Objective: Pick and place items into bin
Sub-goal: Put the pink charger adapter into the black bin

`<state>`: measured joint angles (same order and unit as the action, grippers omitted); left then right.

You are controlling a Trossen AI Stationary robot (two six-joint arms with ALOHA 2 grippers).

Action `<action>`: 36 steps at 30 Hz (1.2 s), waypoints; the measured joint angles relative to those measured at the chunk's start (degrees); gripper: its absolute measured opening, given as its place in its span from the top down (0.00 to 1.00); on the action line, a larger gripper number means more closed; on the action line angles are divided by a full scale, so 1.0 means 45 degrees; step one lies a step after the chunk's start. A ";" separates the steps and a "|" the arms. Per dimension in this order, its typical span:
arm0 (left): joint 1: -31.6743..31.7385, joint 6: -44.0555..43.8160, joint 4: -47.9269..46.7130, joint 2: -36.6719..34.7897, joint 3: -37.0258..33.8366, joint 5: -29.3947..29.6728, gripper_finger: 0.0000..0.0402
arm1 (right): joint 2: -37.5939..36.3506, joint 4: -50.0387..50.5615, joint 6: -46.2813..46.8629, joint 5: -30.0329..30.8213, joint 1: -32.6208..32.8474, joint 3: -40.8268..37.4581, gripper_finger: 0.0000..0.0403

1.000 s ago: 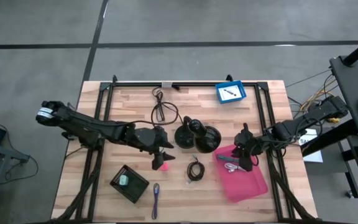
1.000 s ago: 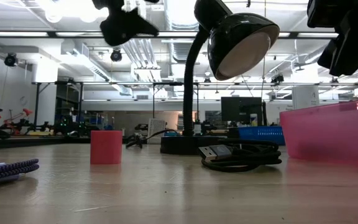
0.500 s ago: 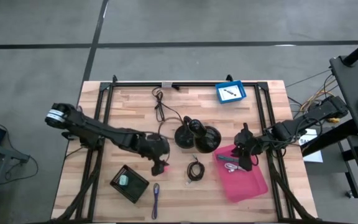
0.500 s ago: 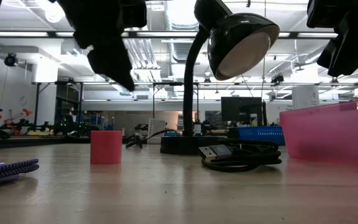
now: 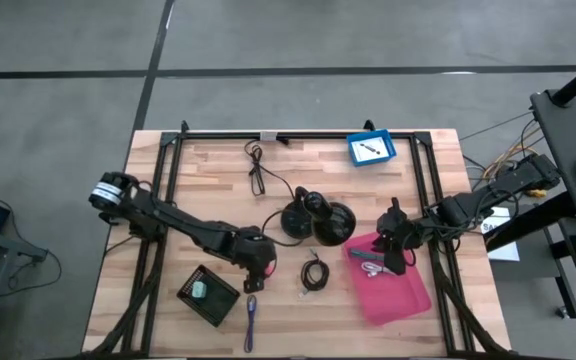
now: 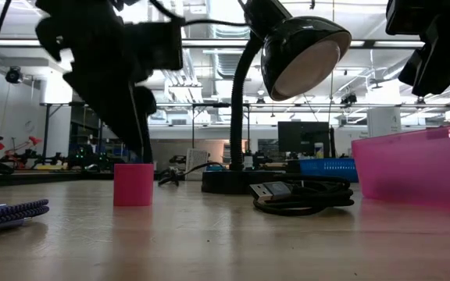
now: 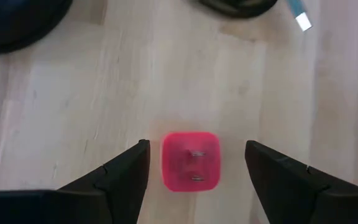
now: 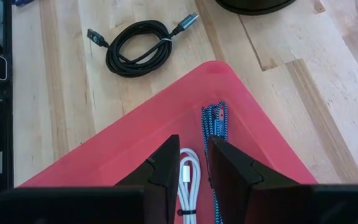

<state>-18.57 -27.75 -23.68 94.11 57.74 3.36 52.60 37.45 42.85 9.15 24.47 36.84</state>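
I am holding my left gripper [image 7: 194, 163] spread wide directly above the pink cube [image 7: 191, 160], which is sitting on the wooden surface [image 5: 168, 200] between my two fingers [image 7: 122, 175] with bare wood showing on either side of it (I am not touching it). In the low view the cube [image 6: 133, 184] is standing just beneath that gripper [image 6: 141, 136]. The coiled black cable [image 5: 314, 271] is lying near, off to the right of the left gripper, and the purple braided cable is lying just beside it toward the front edge.

My right gripper [image 8: 192, 163] is hanging over the pink bin [image 8: 263, 140], fingers standing only a narrow gap apart with nothing between them. Beneath it in the bin are lying a blue braided cable [image 8: 216, 124] and a white cable [image 8: 188, 180]. The black desk lamp [image 6: 283, 58] is standing between my two arms.
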 joint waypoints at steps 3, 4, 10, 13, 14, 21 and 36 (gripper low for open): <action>0.0005 -0.0027 0.0017 0.0289 0.0000 0.0010 0.39 | 0.0000 0.0004 0.0010 -0.0005 0.0000 0.0000 0.82; 0.0005 -0.0044 0.0020 0.0369 0.0010 0.0015 0.39 | 0.0000 -0.0010 0.0015 -0.0005 0.0000 0.0000 0.82; 0.0015 -0.0068 0.0000 0.0742 0.0010 0.0015 0.39 | 0.0000 -0.0005 0.0005 -0.0005 0.0000 0.0000 0.82; 0.0015 -0.0073 -0.0018 0.0892 0.0010 0.0005 0.39 | 0.0000 -0.0005 0.0005 -0.0006 0.0000 0.0000 0.82; 0.0015 -0.0077 -0.0043 0.0893 0.0005 0.0001 0.39 | 0.0000 -0.0005 0.0005 -0.0010 0.0000 0.0000 0.82; 0.0015 -0.0073 0.0024 0.0888 0.0005 0.0000 0.39 | 0.0000 -0.0005 0.0005 -0.0010 0.0000 0.0000 0.82; 0.0019 -0.0092 0.0167 0.1409 0.0008 -0.0019 0.39 | -0.0005 -0.0017 0.0005 0.0275 0.0000 0.0000 0.82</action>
<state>-18.48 -28.16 -22.93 100.45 57.77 3.27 52.58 37.37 42.87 10.39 24.47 36.84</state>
